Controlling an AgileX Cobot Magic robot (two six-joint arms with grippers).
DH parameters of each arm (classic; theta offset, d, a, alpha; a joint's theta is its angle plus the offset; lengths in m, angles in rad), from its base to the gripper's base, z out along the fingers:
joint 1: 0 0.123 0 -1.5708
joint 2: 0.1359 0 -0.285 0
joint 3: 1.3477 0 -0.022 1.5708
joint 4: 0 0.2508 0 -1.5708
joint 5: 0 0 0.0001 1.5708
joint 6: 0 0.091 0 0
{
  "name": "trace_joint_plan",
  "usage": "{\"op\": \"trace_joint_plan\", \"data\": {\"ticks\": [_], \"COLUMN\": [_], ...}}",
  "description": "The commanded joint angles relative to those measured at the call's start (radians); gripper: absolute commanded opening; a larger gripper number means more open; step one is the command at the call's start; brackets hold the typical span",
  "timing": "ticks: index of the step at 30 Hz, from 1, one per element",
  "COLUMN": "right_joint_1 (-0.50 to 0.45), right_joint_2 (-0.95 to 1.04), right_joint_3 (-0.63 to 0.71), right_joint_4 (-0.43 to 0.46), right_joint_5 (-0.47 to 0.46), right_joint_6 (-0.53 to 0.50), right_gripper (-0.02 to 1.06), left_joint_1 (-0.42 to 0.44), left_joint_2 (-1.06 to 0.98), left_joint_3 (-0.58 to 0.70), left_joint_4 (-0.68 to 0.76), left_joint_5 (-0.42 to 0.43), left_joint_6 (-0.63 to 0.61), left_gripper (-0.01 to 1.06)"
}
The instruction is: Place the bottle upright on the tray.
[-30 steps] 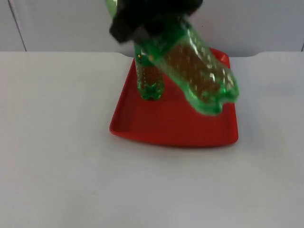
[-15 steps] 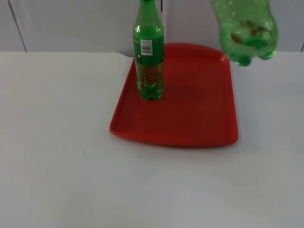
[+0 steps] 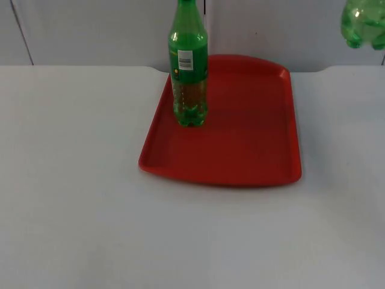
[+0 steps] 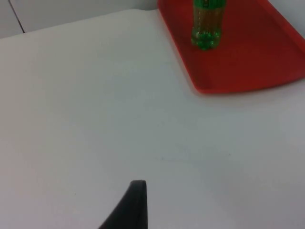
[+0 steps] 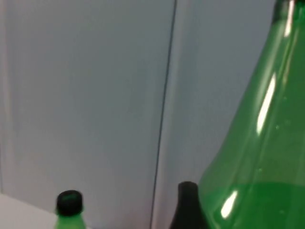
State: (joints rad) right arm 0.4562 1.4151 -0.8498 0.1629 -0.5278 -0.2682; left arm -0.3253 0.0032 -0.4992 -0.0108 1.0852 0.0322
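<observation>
The right gripper (image 5: 188, 205), its finger spread hidden, carries a green translucent plastic bottle (image 3: 364, 24), likely light, slick and crushable, best held around its stiffer neck to the right of the red plastic tray (image 3: 252, 162).

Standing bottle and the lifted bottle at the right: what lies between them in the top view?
Nothing but bare red tray floor and grey wall lies between the standing bottle and the lifted bottle, in the top view.

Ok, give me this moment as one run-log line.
right gripper: holding second bottle aloft, right of tray | first bottle: upright on tray | left gripper: waiting over table
</observation>
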Motion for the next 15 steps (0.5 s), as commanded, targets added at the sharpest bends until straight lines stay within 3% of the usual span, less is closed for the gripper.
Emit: {"op": "trace_joint_plan", "data": {"ticks": [1,5,8,9,11,15], "right_joint_1": [-0.029,-0.054,-0.054,-0.054,-0.052,-0.054], "right_joint_2": [0.063,0.173,0.295,0.295,0.360,0.447], "right_joint_3": [0.004,-0.027,-0.038,-0.038,-0.044,-0.108], "right_joint_4": [-0.001,-0.001,-0.011,-0.011,-0.028,-0.030], "right_joint_5": [-0.110,-0.141,-0.385,-0.385,-0.555,-0.581], "right_joint_6": [-0.009,0.003,0.026,0.026,0.085,0.138], "right_gripper": [0.00,0.00,0.00,0.00,0.00,0.00], "left_joint_1": [-0.007,-0.007,-0.007,-0.007,-0.007,-0.007], "left_joint_2": [-0.003,-0.003,-0.003,-0.003,-0.003,-0.003], "left_joint_3": [0.005,0.005,0.005,0.005,0.005,0.005], "left_joint_4": [0.003,0.003,0.003,0.003,0.003,0.003], "left_joint_5": [-0.010,-0.010,-0.010,-0.010,-0.010,-0.010], "left_joint_6": [-0.002,-0.002,-0.002,-0.002,-0.002,-0.002], "left_gripper": [1.05,1.05,1.05,1.05,1.05,1.05]}}
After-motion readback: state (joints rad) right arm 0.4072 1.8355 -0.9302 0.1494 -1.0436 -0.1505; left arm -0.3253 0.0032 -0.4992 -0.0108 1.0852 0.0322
